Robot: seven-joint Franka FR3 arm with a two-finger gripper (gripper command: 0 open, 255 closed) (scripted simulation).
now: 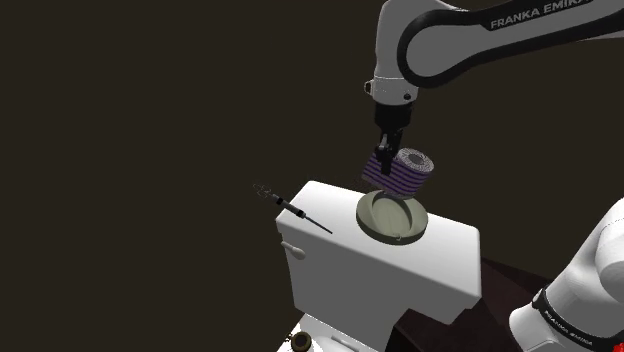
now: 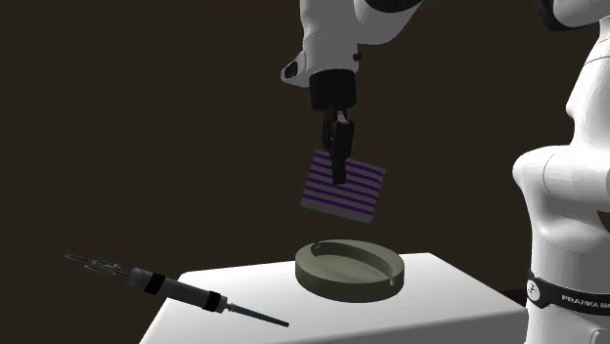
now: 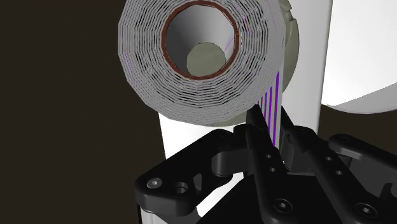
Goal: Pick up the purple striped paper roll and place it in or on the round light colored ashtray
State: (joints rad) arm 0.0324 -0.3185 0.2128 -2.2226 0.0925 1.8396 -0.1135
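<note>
The all-black two-finger tool is clenched on the purple striped paper roll, held in the air. In the wrist view the fingers pinch the roll's striped wall, and its layered grey end face with a brown-rimmed core spreads beyond the fingertips. In the second exterior view the roll hangs tilted around the fingertips. The round, light olive-grey ashtray lies at 6 o'clock from the roll in both exterior views, clear of it, on a white toilet cistern lid. A slender dark rod with a thin pointed tip rests on the lid's edge, at 9 o'clock from the ashtray.
</note>
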